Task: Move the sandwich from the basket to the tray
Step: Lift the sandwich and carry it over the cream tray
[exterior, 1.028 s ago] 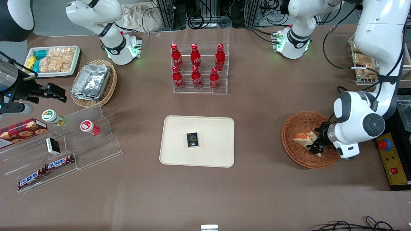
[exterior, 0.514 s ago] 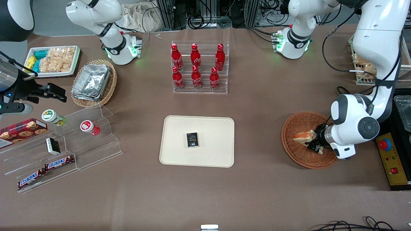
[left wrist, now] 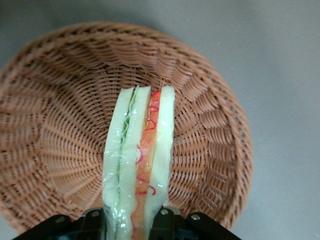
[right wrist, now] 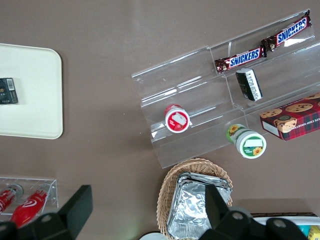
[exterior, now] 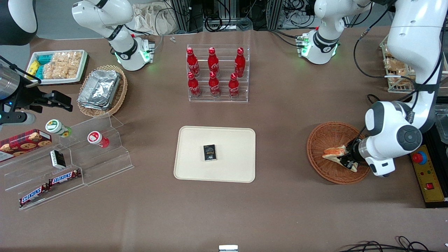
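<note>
The sandwich (exterior: 335, 153) is a white-bread wedge with orange-red and green filling, wrapped in clear film. My left gripper (exterior: 346, 161) is shut on it, holding it in the reddish-brown wicker basket (exterior: 323, 138) toward the working arm's end of the table. In the left wrist view the sandwich (left wrist: 140, 165) stands edge-on between the two fingers (left wrist: 167, 222), in the basket (left wrist: 55, 130). The cream-beige tray (exterior: 231, 140) lies at the table's middle with a small black box (exterior: 209, 152) on it.
A clear rack of red bottles (exterior: 217, 73) stands farther from the camera than the tray. A tan basket with foil trays (exterior: 101, 89), a white tray of snacks (exterior: 57, 65) and a clear stepped shelf with snacks (exterior: 70, 157) lie toward the parked arm's end.
The gripper has closed on the sandwich, still in the basket; the wrist has shifted slightly nearer the front camera.
</note>
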Tool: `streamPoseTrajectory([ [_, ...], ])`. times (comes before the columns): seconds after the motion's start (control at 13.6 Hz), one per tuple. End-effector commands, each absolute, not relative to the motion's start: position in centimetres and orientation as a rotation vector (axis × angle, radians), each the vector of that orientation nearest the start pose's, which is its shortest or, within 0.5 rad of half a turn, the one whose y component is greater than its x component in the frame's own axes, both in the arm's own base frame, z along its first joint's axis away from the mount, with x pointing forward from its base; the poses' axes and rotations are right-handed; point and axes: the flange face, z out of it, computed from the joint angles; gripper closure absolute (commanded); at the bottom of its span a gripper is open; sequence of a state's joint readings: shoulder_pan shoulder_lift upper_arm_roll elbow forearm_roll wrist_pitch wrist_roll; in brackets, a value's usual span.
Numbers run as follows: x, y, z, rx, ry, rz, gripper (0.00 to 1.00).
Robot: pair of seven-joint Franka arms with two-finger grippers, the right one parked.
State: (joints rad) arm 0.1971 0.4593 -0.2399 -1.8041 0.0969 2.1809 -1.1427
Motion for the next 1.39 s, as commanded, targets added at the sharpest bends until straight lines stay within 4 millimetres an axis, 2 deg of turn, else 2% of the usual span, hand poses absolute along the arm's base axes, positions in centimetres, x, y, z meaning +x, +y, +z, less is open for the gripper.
streamPoseTrajectory([
  [0.0, 65.4, -2.3, 35.6, -2.723, -1.498, 0.081, 1.0],
  [0.15, 66.4, -4.7, 40.7, -2.751, -1.417, 0.139, 1.0],
  [0.29, 67.3, -8.1, 44.5, -2.851, -1.213, 0.107, 0.99],
  [0.44, 67.2, -11.3, 45.9, -2.951, -0.974, 0.064, 0.96],
  [0.59, 66.3, -16.2, 45.7, -3.005, -0.788, 0.065, 0.96],
  [0.73, 65.9, -21.9, 44.2, -3.056, -0.622, 0.077, 0.92],
  [0.88, 64.7, -28.4, 40.6, -3.068, -0.491, 0.138, 0.89],
  [1.03, 63.4, -32.3, 38.4, -3.08, -0.398, 0.173, 0.93],
  [1.17, 61.9, -36.8, 35.1, -3.108, -0.297, 0.176, 0.93],
  [1.32, 60.6, -40.1, 31.7, -3.121, -0.222, 0.194, 0.93],
])
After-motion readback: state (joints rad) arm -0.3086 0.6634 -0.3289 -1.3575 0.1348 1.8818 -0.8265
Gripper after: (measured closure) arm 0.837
